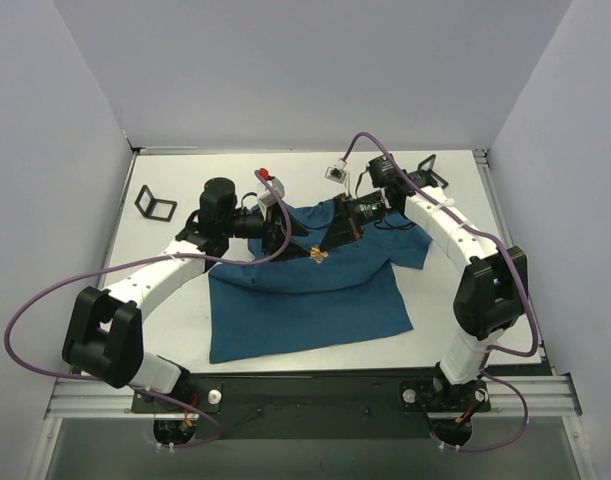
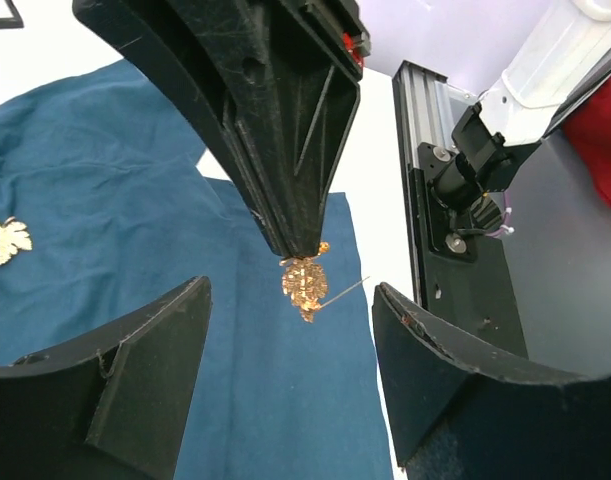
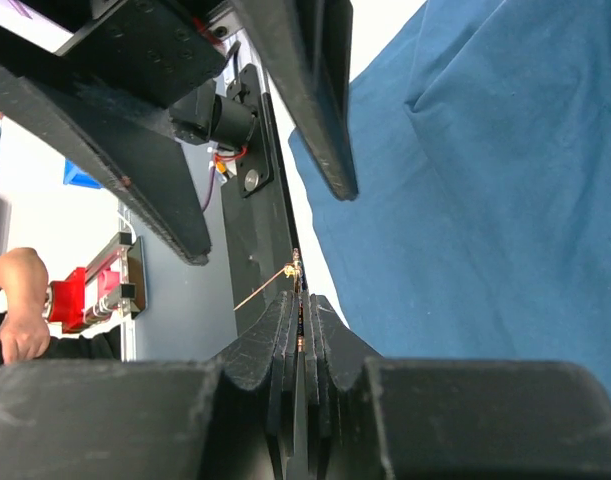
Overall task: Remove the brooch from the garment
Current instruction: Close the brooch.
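R gripper (image 2: 303, 245) pinched brooch (image 2: 304, 285), held well above garment (image 2: 105, 180) so pin (image 2: 345, 292) looked clear; L gripper (image 2: 290, 315), above garment too, gaped empty.

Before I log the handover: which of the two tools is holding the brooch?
The right tool, pinched shut on the brooch over the garment. The left tool only stands open on either side of it.

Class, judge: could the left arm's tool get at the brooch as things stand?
Probably yes: the left tool stands open facing the brooch, pinched by the shut right tool, with nothing in between.
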Robot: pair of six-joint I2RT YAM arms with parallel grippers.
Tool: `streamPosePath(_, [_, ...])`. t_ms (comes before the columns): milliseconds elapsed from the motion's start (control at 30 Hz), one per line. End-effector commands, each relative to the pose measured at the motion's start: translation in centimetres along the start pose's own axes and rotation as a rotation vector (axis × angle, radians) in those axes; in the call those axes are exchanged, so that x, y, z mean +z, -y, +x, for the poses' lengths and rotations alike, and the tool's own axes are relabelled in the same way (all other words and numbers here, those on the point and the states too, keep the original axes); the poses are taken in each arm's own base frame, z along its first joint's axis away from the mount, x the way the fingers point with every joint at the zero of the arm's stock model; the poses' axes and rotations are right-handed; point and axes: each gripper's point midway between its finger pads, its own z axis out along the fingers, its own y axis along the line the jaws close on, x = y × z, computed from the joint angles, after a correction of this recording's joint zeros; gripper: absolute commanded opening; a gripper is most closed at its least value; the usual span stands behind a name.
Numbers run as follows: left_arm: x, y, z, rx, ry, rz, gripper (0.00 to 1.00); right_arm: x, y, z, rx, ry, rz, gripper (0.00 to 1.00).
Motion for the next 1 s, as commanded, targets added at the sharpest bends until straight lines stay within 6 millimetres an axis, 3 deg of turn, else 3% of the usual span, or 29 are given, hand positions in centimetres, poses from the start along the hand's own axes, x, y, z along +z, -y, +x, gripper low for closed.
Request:
streamPosePath(0, [0.5, 0.6, -0.4, 0.013, 0.013, 0.061, 0.75, 0.0, -1.3, 0.2, -0.034, 0.006, -0.057, 0.00])
streamPosePath(467, [1.7, 0.7, 1.5, -0.060, -0.026, 0.126, 0.64, -0.3, -1.2, -0.1, -0.040, 0.015, -0.060, 0.00])
streamPosePath(967, [2.1, 0.5, 1.9, -0.084, -0.009, 0.137, 0.56, -0.3, -1.1, 0.0, -0.035, 0.016, -0.067, 0.00])
